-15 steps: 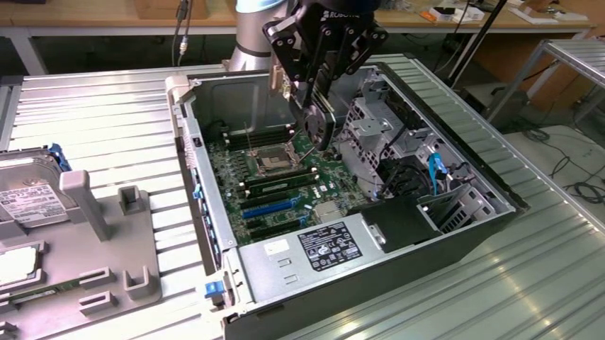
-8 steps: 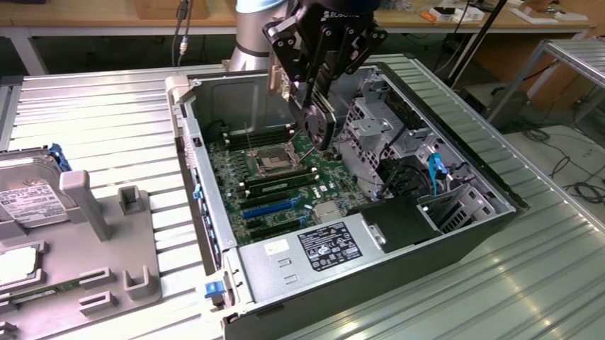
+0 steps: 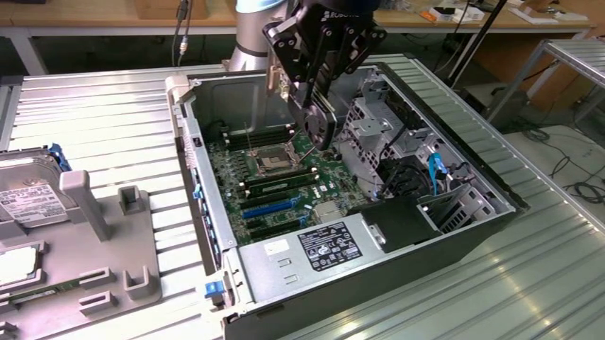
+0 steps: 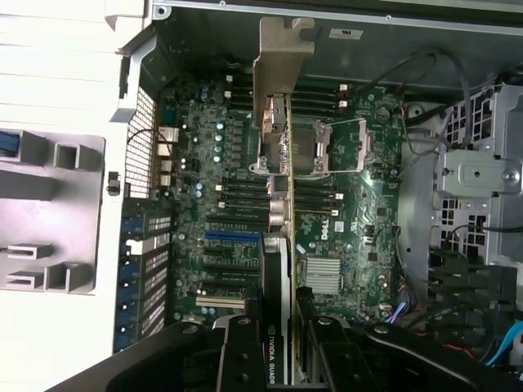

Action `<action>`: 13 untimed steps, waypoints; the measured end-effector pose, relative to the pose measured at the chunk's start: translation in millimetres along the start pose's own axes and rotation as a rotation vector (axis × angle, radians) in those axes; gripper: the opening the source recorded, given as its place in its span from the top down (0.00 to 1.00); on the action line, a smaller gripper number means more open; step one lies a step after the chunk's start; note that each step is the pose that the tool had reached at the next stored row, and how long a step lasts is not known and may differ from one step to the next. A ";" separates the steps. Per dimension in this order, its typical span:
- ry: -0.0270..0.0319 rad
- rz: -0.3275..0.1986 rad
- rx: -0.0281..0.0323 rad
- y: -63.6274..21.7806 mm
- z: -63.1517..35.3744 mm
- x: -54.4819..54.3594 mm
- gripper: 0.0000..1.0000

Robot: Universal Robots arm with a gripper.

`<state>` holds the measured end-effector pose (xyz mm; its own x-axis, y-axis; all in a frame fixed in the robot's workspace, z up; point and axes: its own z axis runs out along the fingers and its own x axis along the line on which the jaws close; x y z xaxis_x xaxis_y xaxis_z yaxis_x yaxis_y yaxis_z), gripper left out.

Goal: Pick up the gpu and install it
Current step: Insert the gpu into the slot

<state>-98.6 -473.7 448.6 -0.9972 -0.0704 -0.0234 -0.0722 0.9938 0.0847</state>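
Tabletop [image 3: 95, 106] of ribbed metal carries an open case [image 3: 472, 227], which lies on its side with the motherboard [image 4: 351, 237] facing up. The arm [image 3: 251, 35] comes in from the top of the exterior view. Its wrist tips steeply down toward the case opening, over the board near the socket [image 3: 274, 161]. The pincer [image 4: 282, 331] is closed narrow on the gpu [image 4: 276, 261], with a finger against each flat face. The gpu hangs above the case over the board. The wrist view sees it edge-on: a thin dark card with a pale yellow-green board edge and NVIDIA Quadro lettering beside the fingers. A silvery bracket [image 4: 283, 57] sits at the end away from the grip.
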 end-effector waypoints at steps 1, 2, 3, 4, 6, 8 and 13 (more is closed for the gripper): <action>0.0002 -0.003 -0.0001 0.0 0.0 0.0 0.73; 0.0007 -0.009 -0.0003 0.0 0.0 0.0 0.73; 0.0011 -0.013 -0.0003 0.0 0.0 -0.1 0.73; 0.0013 -0.016 -0.0005 0.0 0.0 -0.1 0.73; 0.0022 -0.027 -0.0007 0.0 0.0 -0.1 0.73; 0.0029 -0.034 -0.0008 0.0 0.0 -0.2 0.73; 0.0044 -0.053 -0.0013 0.0 0.0 -0.2 0.73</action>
<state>-98.4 -473.8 448.5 -0.9921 -0.1230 -0.0235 -0.1246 0.9886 0.0847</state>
